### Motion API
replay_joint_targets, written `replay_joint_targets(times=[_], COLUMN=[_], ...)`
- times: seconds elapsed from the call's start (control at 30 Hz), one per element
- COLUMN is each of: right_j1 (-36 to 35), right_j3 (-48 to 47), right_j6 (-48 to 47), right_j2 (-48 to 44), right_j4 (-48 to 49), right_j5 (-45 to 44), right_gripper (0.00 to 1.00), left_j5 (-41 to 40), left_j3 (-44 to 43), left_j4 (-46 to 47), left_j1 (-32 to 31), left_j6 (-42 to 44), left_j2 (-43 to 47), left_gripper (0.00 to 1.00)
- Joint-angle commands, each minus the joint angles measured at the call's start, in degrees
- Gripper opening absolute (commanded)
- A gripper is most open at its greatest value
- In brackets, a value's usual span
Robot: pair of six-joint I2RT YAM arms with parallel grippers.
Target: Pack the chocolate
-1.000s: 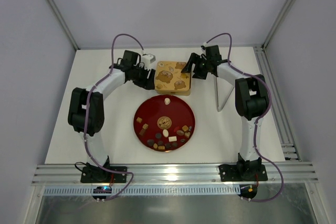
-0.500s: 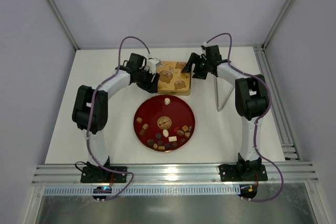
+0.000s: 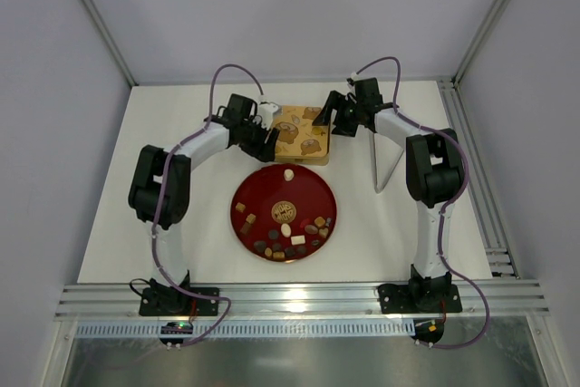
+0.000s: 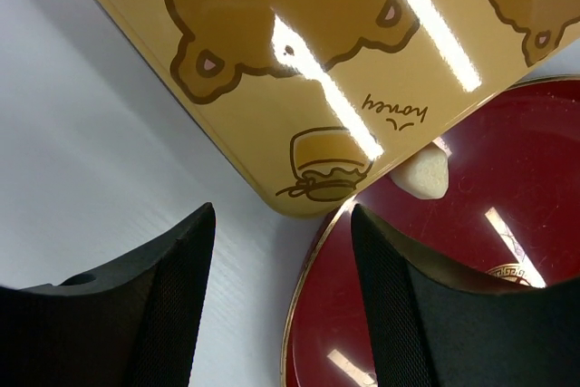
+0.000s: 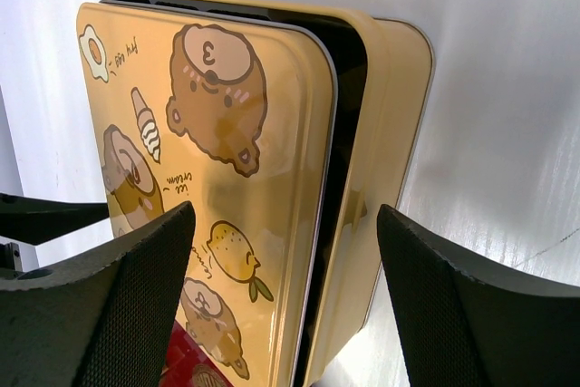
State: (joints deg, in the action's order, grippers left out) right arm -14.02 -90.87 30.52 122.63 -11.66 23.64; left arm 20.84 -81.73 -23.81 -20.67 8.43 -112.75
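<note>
The chocolate (image 3: 292,240), several small dark, light brown and cream pieces, lies on the round red plate (image 3: 313,189). One cream piece (image 3: 288,174) sits at the plate's far rim, and it also shows in the left wrist view (image 4: 421,174). The gold tin (image 3: 299,135), its lid printed with bears, stands just behind the plate. My left gripper (image 3: 265,140) is open and empty at the tin's near left corner (image 4: 313,189), above the plate's rim (image 4: 313,260). My right gripper (image 3: 326,120) is open, its fingers either side of the tin's right edge (image 5: 362,197), where the lid sits ajar over the base.
A thin grey sheet (image 3: 387,162) stands on edge to the right of the tin, by the right arm. Metal rails (image 3: 471,169) run along the table's right side and along the near edge (image 3: 290,301).
My left gripper has moved right, from beside the tin's left edge to its near left corner. The right arm, the tin and the plate have not moved.
</note>
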Motion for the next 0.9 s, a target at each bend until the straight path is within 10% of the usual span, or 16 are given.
replay_joint_targets(times=[0.0, 0.87], right_j1=[0.31, 0.49], right_j3=[-2.12, -2.73], right_j6=[0.59, 0.41], right_j2=[-2.31, -1.52], right_j4=[2.08, 1.91], right_j5=[0.8, 0.97], right_gripper=[0.82, 0.82], left_j5=[-0.89, -2.3], left_j3=[0.17, -5.62], left_j4=[4.21, 6.06], left_j1=[-0.78, -2.54], left_j6=[0.72, 1.77], left_j2=[-0.1, -3.88], left_gripper=[0.61, 0.61])
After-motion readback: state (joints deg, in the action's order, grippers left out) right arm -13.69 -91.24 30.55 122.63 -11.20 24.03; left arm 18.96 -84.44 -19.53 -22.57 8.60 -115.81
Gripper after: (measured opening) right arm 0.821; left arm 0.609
